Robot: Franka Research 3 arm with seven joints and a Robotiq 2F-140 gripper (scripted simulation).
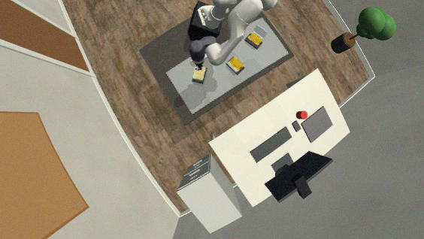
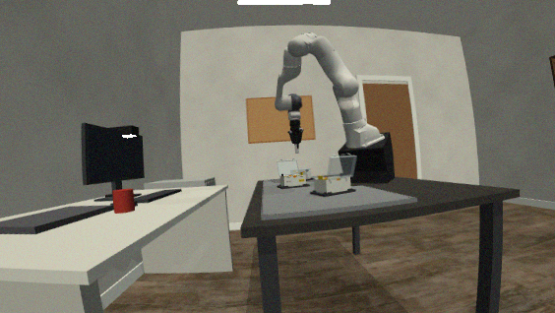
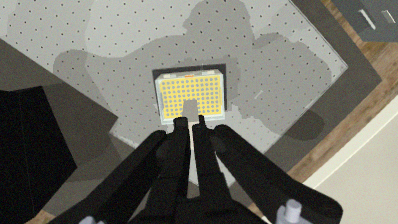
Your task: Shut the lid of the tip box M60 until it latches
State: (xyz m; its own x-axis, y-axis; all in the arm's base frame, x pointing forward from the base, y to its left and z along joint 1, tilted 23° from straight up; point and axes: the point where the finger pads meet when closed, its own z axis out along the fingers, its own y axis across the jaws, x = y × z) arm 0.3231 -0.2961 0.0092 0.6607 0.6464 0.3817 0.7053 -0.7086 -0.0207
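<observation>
Black two-finger pincer (image 3: 190, 120): fingers fully closed together, empty, pointing straight down, well above the table.

White tip box, its clear lid down over a yellow perforated insert (image 3: 190, 96): directly below the pincer tips, on a dark holder plate (image 3: 226, 90) on the grey dotted mat (image 3: 125, 45). Label unreadable.

Two further white tip boxes, lids upright (image 2: 293, 173) (image 2: 335, 178): below the pincer in the exterior view.

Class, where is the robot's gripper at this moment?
The gripper, shut and empty, hangs above the tip box with its lid down, farthest from the camera in the exterior view; the wrist view shows that box's yellow insert below.
</observation>
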